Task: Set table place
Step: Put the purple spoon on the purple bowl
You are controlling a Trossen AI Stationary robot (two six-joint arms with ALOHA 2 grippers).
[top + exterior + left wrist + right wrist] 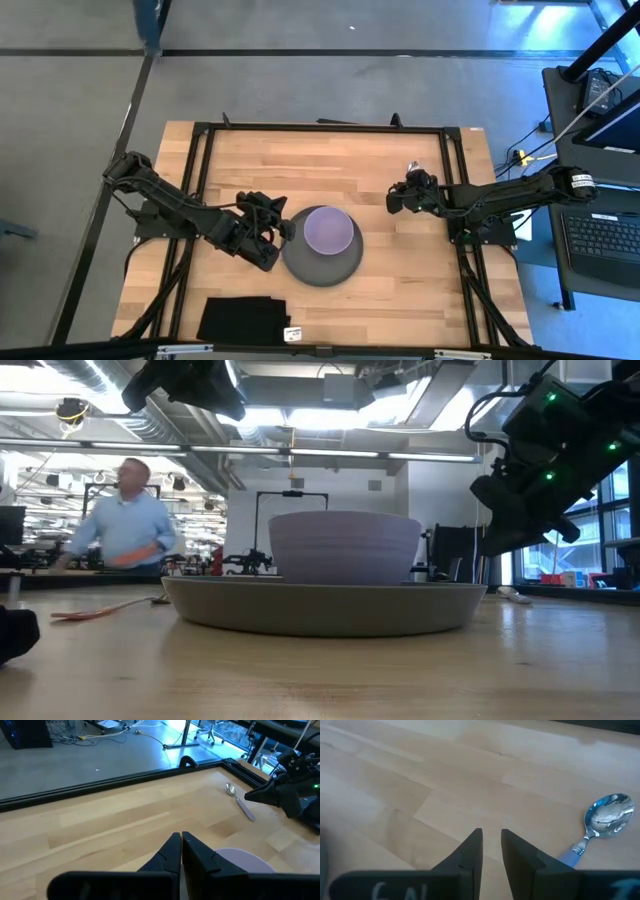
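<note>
The dark grey round plate (pixel 322 262) rests on the table (pixel 330 160) with the lilac bowl (pixel 327 230) standing in it; both show in the low view, plate (pixel 325 605) and bowl (pixel 345 547). My left gripper (pixel 284 231) is shut and empty just left of the bowl and above the table; the left wrist view (pixel 181 840) shows the bowl's rim (pixel 245 860) beside it. My right gripper (pixel 392 198) hovers right of the plate, open by a narrow gap (pixel 491 837) and empty. The lilac-handled spoon (pixel 600 822) lies flat beside it. The orange-handled fork (pixel 100 610) lies on the table at the left.
A folded black cloth (pixel 243 320) lies at the table's near edge, left of centre. The black rail frame (pixel 320 128) runs around the tabletop. Bare wood lies between the plate and the far rail. A person (pixel 125 525) stands in the room beyond the table.
</note>
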